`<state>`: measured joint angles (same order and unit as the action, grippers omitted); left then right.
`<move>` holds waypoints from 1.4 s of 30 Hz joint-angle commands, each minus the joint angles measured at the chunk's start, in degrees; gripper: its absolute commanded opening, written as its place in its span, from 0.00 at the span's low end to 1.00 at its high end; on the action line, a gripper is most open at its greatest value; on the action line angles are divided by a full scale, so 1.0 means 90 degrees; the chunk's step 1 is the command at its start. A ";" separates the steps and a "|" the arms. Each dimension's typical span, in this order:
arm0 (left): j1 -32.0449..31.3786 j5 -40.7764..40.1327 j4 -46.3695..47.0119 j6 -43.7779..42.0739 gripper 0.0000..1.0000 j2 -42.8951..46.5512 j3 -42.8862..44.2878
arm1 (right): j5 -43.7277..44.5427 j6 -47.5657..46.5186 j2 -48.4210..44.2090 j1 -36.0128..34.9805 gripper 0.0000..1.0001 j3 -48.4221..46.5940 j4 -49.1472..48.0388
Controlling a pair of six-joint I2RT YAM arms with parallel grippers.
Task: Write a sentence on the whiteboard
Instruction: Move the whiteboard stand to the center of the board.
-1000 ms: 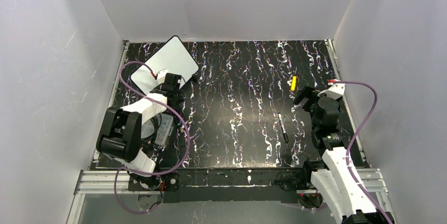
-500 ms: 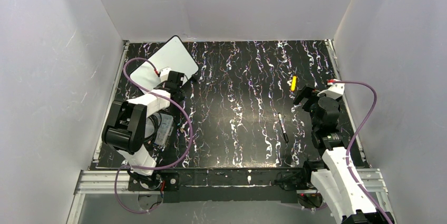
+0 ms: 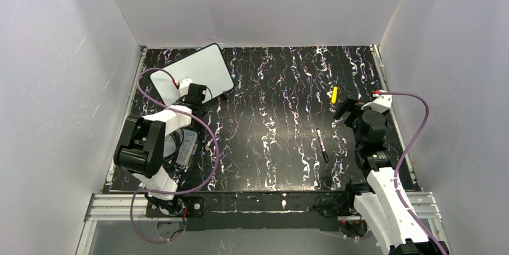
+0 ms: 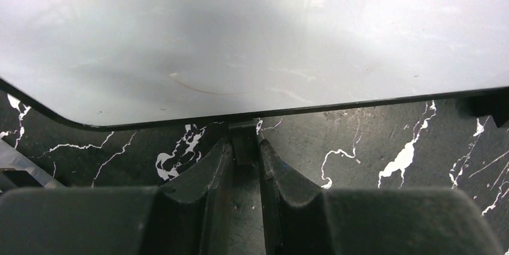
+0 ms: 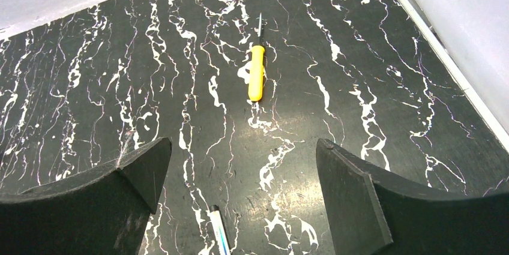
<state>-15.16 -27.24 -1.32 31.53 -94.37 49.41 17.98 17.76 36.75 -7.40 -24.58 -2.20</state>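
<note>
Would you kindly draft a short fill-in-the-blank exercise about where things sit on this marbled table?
1. The left tool pinches a small black ____ at the edge of the whiteboard.
2. The right tool has its jaws wide ____.
3. Beyond the right tool lies a screwdriver with a ____ handle.
4. The pen lies on the table, held by ____ tool.

Missing words: clip; open; yellow; neither

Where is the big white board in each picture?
Top view: the whiteboard lies at the far left of the table, just beyond the left gripper.
Left wrist view: the whiteboard fills the upper half; the jaws are pinched on a small black clip at its near edge.
Right wrist view: not in it.
Shared landmark: the black marbled table, seen in all three.
</note>
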 commanded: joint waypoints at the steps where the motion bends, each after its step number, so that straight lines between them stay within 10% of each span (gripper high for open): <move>1: -0.0107 0.0105 -0.0132 0.0004 0.00 0.0464 -0.0432 | -0.0008 -0.0084 -0.0003 0.0002 0.99 -0.0238 -0.0167; 42: -0.4065 0.0010 -0.1790 0.3475 0.00 0.0161 0.0467 | -0.0266 -0.0079 0.0410 0.0002 0.99 -0.0305 -0.0058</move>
<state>-49.54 -28.49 -15.94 59.13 -92.31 51.68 16.25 17.61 40.23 -7.40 -24.60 -1.37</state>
